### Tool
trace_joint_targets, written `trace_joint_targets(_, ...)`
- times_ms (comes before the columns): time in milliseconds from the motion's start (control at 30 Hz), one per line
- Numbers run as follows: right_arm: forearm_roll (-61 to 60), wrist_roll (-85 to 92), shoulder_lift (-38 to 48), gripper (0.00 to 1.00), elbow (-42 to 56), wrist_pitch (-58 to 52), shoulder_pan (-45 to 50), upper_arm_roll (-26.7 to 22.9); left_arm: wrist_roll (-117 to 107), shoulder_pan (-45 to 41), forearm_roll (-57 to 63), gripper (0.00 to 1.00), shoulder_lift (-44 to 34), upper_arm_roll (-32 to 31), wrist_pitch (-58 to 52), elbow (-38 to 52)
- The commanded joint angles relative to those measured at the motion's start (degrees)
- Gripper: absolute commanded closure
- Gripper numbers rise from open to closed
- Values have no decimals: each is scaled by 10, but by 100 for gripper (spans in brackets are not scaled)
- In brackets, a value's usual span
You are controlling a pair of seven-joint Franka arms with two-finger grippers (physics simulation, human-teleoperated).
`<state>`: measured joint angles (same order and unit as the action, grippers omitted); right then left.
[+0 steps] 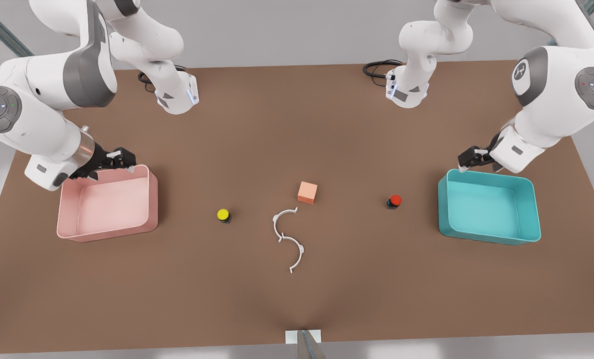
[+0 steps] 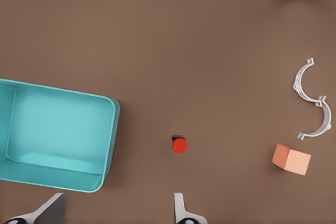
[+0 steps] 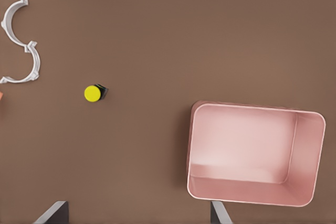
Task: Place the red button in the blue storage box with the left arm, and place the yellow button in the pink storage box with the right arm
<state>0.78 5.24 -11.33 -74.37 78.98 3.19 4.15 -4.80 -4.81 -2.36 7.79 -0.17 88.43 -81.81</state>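
A: Where do the buttons sit?

B: The red button (image 1: 395, 201) stands upright on the bare table (image 1: 297, 299), between the orange cube (image 1: 307, 192) and the blue box (image 1: 489, 212), nearer the box but apart from it. The yellow button (image 1: 223, 215) stands between the pink box (image 1: 108, 204) and the white curved clip (image 1: 289, 239), clear of both.

A: And the grippers?

B: The left gripper (image 1: 471, 160) hangs over the far corner of the blue box, on the front view's right; in its wrist view its two fingertips (image 2: 181, 211) stand spread wide, holding nothing. The right gripper (image 1: 108, 162) hangs over the far edge of the pink box, on the front view's left, its fingers (image 3: 219, 213) likewise apart and empty.

A: What does the next move turn on?

B: Each button lies toward the table's middle from its own arm, so each arm likely reaches inward past its box. The cube and clip lie beyond the buttons, so they shouldn't block the way.
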Motion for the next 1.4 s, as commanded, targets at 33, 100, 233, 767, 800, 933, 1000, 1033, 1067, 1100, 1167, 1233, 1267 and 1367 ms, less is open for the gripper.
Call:
trace_joint_targets(33, 0, -11, 0, 0, 0, 6, 0, 0, 39, -14, 3, 0, 10, -2, 8, 0)
trace_joint_targets(100, 4, -2, -19, 0, 3, 14, 2, 3, 40, -67, 2, 0, 51, -4, 15, 0)
trace_joint_targets(233, 2, -5, -130, 0, 1, 158, 27, 33, 84, -121, 0, 0, 73, -3, 209, -136)
trace_joint_targets(767, 4, -109, -251, 0, -184, 524, 91, 69, 161, -105, -3, 0, 144, 1, 699, -455)
trace_joint_targets(800, 4, -109, -263, 0, -187, 536, 95, 69, 161, -105, -3, 0, 154, 1, 704, -455)
trace_joint_targets(933, 4, -108, -262, 0, -204, 539, 88, 69, 157, -105, -3, 0, 180, 1, 718, -459)
trace_joint_targets(1000, 4, -109, -261, 0, -206, 539, 87, 69, 157, -105, -3, 16, 180, 1, 718, -460)
trace_joint_targets(1033, 4, -108, -259, 0, -215, 539, 82, 68, 157, -105, -3, 27, 180, 1, 718, -460)
trace_joint_targets(1067, 13, -108, -253, 0, -232, 539, 77, 68, 157, -105, -3, 34, 180, 1, 718, -460)
trace_joint_targets(1100, 49, -108, -247, 0, -248, 538, 74, 68, 156, -105, -3, 39, 180, 1, 717, -460)
trace_joint_targets(1167, 63, -108, -244, 0, -257, 536, 69, 68, 154, -104, -3, 49, 173, 1, 714, -460)
trace_joint_targets(1233, 63, -112, -244, 0, -272, 539, 70, 69, 152, -103, -3, 50, 157, 1, 703, -460)
trace_joint_targets(1267, 63, -114, -246, 0, -285, 559, 70, 69, 152, -102, -3, 50, 139, 1, 673, -457)
trace_joint_targets(1367, 63, -116, -245, 0, -332, 627, 70, 68, 172, -75, -2, 50, 76, 4, 577, -449)
